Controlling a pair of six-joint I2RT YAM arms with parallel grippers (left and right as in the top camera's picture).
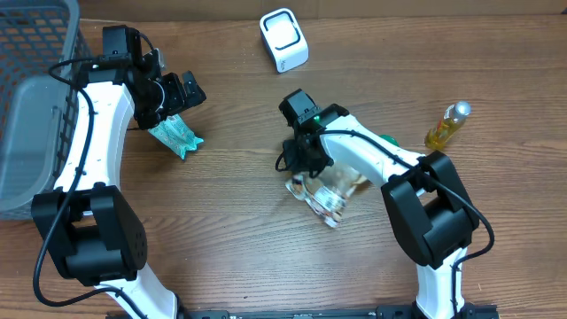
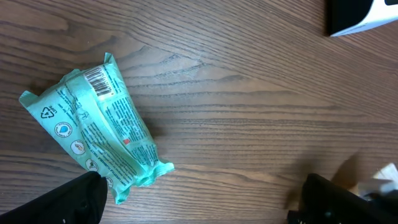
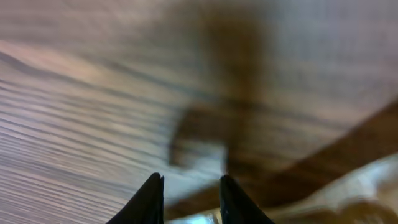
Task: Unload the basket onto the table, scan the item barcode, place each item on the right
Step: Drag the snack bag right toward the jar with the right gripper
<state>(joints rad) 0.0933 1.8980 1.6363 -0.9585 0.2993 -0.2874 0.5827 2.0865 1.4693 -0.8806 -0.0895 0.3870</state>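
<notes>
The left pincer (image 2: 205, 200) is hanging spread wide over the worktop (image 1: 230, 239), its fingers (image 2: 69, 202) straddling bare wood. A teal packet (image 2: 93, 134) is lying flat just beside it, barcode facing up, touching neither finger. The right pincer (image 3: 191, 198) is pointing down near the middle of the worktop, right at a clear pack (image 1: 326, 197). Its tips are standing a little apart, but the wrist view is blurring too much to tell whether they are pinching anything. A white scanner (image 1: 283, 40) is sitting at the far edge, well apart from both. A yellow bottle (image 1: 447, 124) is standing to the right, and a basket (image 1: 35, 53) is sitting at the far left.
</notes>
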